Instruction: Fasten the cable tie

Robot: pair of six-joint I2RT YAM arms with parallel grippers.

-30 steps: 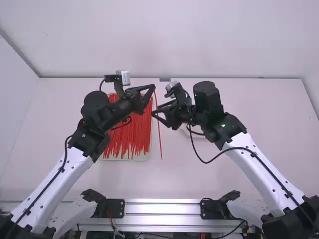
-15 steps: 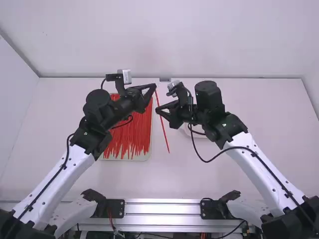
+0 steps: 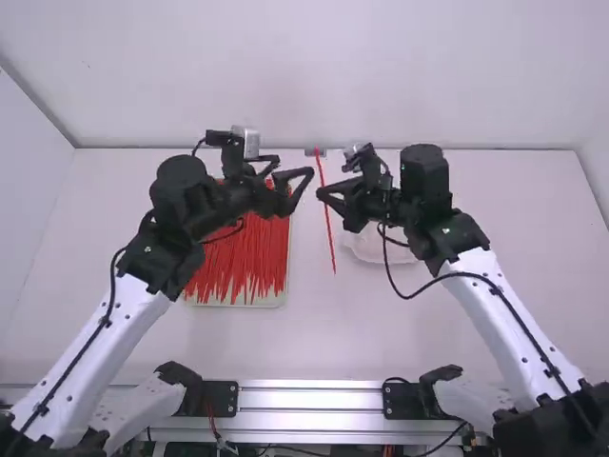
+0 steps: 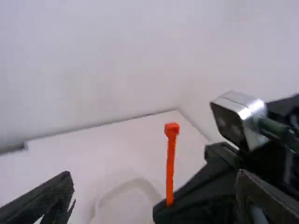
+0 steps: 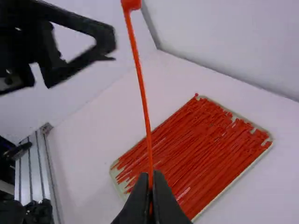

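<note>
while the tabletop (image 3: 533, 209) lies open toward 3 and 6 o'clock of the grippers, the tray (image 3: 238, 304) of spare ties sits at 8. the left gripper (image 3: 300, 188) gapes wide, empty, just beside the right gripper (image 3: 324, 195), pinched shut on the raised cable tie (image 3: 326, 219). likely step: handover. next, the left should catch the head end at 12, near the back wall.

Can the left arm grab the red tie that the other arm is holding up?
Probably yes. The left tool is open and sits right beside the cable tie, with nothing between them. The right tool pinches the tie partway along, leaving its head end free.
</note>
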